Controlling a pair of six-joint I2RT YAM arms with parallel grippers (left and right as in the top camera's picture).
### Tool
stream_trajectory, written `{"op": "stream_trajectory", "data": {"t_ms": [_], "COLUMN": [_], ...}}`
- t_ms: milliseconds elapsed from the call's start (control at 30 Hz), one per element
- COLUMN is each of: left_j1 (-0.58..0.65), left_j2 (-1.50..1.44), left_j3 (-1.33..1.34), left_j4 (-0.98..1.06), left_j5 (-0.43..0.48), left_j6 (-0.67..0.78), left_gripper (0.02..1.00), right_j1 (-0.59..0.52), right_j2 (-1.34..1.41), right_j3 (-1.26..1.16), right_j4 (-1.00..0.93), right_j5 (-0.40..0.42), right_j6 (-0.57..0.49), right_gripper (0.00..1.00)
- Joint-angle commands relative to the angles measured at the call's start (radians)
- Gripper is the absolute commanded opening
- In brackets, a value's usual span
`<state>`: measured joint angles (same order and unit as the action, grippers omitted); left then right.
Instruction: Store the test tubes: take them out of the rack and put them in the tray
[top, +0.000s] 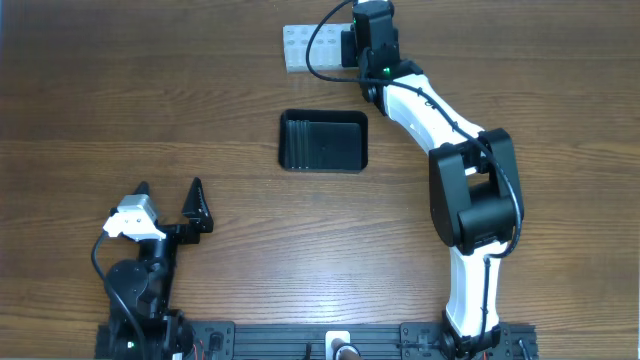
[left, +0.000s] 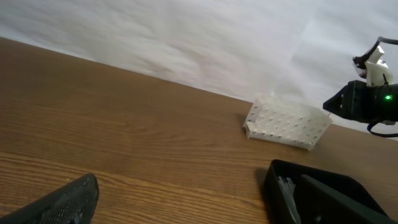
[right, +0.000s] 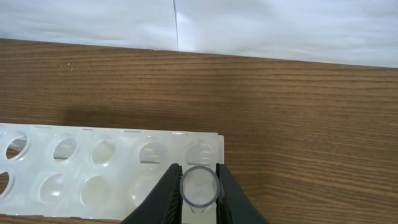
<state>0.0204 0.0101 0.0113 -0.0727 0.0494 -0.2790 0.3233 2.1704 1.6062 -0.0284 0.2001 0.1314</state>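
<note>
A white test tube rack (top: 300, 48) stands at the far edge of the table, its visible holes (right: 99, 152) empty. My right gripper (top: 350, 46) is at the rack's right end, shut on a clear test tube (right: 199, 185) held upright between its fingers (right: 168, 190) over the corner of the rack (right: 112, 174). The black tray (top: 323, 165) lies mid-table, nearer than the rack, with clear tubes (left: 289, 190) lying inside. My left gripper (top: 168, 187) rests open near the front left, far from both, holding nothing.
Bare wooden tabletop surrounds the tray (left: 273, 171) and rack (left: 287, 122). A white backdrop runs behind the table's far edge. The right arm (top: 470, 190) stretches from the front right toward the rack, passing right of the tray.
</note>
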Motion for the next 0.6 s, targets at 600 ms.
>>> {"op": "stream_trajectory", "data": {"t_ms": [600], "left_j1": [0.006], "left_j2": [-0.004], "left_j3": [-0.005], "left_j4": [-0.003], "left_j5": [0.006], "left_j6": [0.010], "left_gripper": [1.000], "right_j1": [0.006], "right_j2": [-0.038], "right_j3": [-0.002], "right_j4": [-0.006], "right_j5": [-0.001], "right_j6": [0.002], "right_gripper": [0.045]}}
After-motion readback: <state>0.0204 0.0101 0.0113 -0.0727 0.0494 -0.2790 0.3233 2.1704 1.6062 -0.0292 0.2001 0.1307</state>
